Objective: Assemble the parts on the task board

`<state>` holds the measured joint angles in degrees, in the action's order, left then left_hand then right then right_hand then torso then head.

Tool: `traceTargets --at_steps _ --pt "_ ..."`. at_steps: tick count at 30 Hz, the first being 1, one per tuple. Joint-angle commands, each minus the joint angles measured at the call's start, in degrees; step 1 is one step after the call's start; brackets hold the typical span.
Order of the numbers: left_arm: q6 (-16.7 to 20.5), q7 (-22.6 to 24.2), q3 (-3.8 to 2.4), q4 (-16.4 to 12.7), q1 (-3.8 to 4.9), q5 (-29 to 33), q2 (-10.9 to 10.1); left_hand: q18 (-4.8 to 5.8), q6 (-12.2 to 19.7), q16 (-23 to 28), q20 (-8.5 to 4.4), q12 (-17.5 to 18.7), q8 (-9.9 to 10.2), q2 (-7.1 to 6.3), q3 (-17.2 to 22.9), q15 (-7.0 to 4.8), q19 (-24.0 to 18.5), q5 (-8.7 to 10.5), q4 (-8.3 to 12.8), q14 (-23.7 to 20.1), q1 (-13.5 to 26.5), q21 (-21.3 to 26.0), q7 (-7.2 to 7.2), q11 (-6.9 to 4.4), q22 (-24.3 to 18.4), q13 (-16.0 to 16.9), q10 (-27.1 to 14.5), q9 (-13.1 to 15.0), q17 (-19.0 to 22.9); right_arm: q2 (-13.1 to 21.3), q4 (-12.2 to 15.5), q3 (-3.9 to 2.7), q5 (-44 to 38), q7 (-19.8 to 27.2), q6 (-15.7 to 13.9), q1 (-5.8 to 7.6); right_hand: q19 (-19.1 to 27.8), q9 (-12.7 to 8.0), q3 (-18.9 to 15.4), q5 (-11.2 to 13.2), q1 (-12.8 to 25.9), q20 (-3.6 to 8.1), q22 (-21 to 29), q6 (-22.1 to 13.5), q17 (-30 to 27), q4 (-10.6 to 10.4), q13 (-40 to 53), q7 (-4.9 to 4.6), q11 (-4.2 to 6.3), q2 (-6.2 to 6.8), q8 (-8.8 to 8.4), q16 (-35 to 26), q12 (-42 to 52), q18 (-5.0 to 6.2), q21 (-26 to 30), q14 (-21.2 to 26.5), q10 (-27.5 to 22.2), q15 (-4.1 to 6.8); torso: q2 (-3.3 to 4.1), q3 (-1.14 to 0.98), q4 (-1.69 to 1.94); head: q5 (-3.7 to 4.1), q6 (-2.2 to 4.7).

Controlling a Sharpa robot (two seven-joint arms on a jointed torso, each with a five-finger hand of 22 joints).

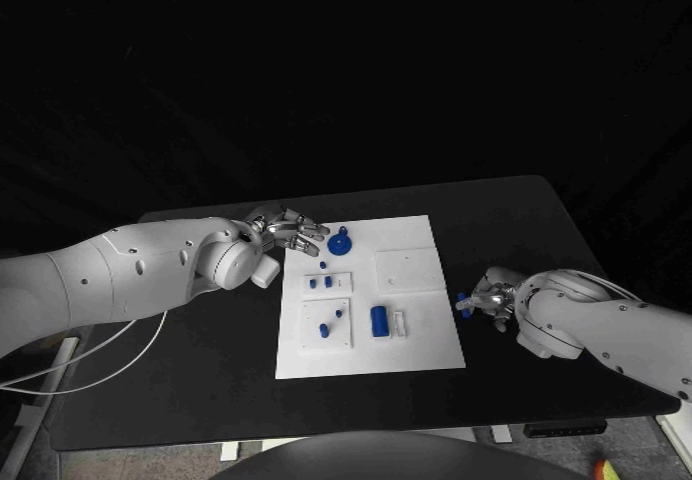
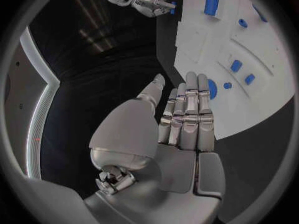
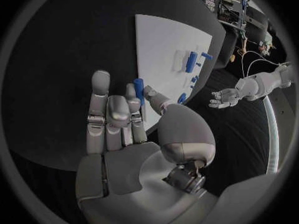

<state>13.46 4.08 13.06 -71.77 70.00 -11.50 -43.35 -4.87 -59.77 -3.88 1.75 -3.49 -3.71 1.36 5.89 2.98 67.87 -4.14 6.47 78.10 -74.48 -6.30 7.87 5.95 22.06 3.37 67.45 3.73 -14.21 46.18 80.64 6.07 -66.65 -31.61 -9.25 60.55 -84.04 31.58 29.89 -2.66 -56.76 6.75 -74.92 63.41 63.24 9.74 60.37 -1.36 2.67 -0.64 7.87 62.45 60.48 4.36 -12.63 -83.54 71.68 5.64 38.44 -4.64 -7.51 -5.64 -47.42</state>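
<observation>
The white task board (image 1: 418, 355) lies in the middle of the black table. On it are a round blue part (image 1: 340, 243) at the far left, a blue cylinder (image 1: 379, 320) and several small blue pieces (image 1: 316, 285). My left hand (image 1: 289, 232) hovers at the board's far left corner, fingers straight and holding nothing (image 2: 187, 114); the round blue part (image 2: 212, 88) lies just beyond its fingertips. My right hand (image 1: 493, 297) is just off the board's right edge and pinches a small blue part (image 1: 464, 299) between thumb and a finger (image 3: 138, 90).
A small white block (image 1: 400, 322) lies beside the blue cylinder. A raised white square sits on the board's right half. Bare black table (image 1: 188, 370) stretches on both sides of the board and toward its near edge.
</observation>
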Motion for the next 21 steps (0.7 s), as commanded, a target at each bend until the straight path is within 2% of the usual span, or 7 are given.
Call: traceTargets --at_steps 1,8,16,21 --pt "-0.7 0.5 -0.04 -0.2 0.02 0.1 0.1 1.11 0.5 0.2 0.15 0.1 0.0 0.01 0.1 -0.11 -0.3 -0.12 -0.2 -0.3 0.7 -0.3 -0.07 -0.07 -0.1 0.0 -0.4 0.0 -0.1 0.2 1.8 -0.1 -0.9 -0.2 -1.1 0.31 -0.2 -0.1 0.3 -0.2 -0.2 0.54 -0.4 0.4 -0.1 0.1 -0.1 -0.1 0.33 -0.29 0.14 -0.1 -0.2 -0.83 0.1 0.0 0.3 0.52 0.03 -0.03 0.02 -0.01 0.05" --pt "-0.7 0.5 -0.04 -0.2 0.02 0.1 0.2 1.11 0.5 0.2 0.15 0.1 0.0 0.01 0.1 -0.11 -0.3 -0.12 -0.2 -0.3 0.7 -0.3 -0.07 -0.07 -0.1 0.0 -0.4 0.0 -0.1 -1.1 4.3 -0.17 0.1 -0.4 0.4 0.57 -0.1 -0.2 0.2 -0.2 0.2 0.54 -0.3 0.5 -0.3 -0.3 -0.2 -0.13 0.28 -0.22 -0.04 -0.3 -0.4 -0.88 0.1 0.0 0.2 0.51 0.06 0.04 0.12 -0.13 0.08" --pt "-0.6 0.5 -0.04 -0.3 0.03 0.1 0.2 1.11 0.5 0.2 0.15 0.1 0.0 0.01 0.1 -0.11 -0.3 -0.12 -0.2 -0.3 0.7 -0.3 -0.07 -0.07 -0.1 0.0 -0.4 0.0 -0.1 -3.9 4.7 0.07 1.5 -0.5 1.2 0.15 -0.1 -0.4 -0.6 -0.2 0.2 0.56 -0.2 0.7 -0.3 -0.5 -0.2 -0.15 0.27 -0.4 -0.27 -0.3 -0.4 -0.91 0.2 0.0 0.2 0.53 0.08 0.08 0.15 -0.42 -0.14" --pt "-0.6 0.5 -0.05 -0.3 0.03 0.1 0.3 1.11 0.5 0.2 0.15 0.1 0.0 0.01 0.1 -0.11 -0.3 -0.12 -0.2 -0.3 0.7 -0.3 -0.07 -0.07 -0.1 0.0 -0.4 0.0 -0.1 -6.0 4.2 0.13 1.0 -1.5 0.5 -0.37 -0.1 -0.5 -1.0 -0.2 0.3 0.56 -0.2 0.7 -0.3 -0.6 -0.2 -0.14 0.26 -0.44 -0.35 -0.3 -0.3 -0.92 0.2 0.0 0.2 0.53 0.07 -0.02 0.11 -0.55 -0.11"
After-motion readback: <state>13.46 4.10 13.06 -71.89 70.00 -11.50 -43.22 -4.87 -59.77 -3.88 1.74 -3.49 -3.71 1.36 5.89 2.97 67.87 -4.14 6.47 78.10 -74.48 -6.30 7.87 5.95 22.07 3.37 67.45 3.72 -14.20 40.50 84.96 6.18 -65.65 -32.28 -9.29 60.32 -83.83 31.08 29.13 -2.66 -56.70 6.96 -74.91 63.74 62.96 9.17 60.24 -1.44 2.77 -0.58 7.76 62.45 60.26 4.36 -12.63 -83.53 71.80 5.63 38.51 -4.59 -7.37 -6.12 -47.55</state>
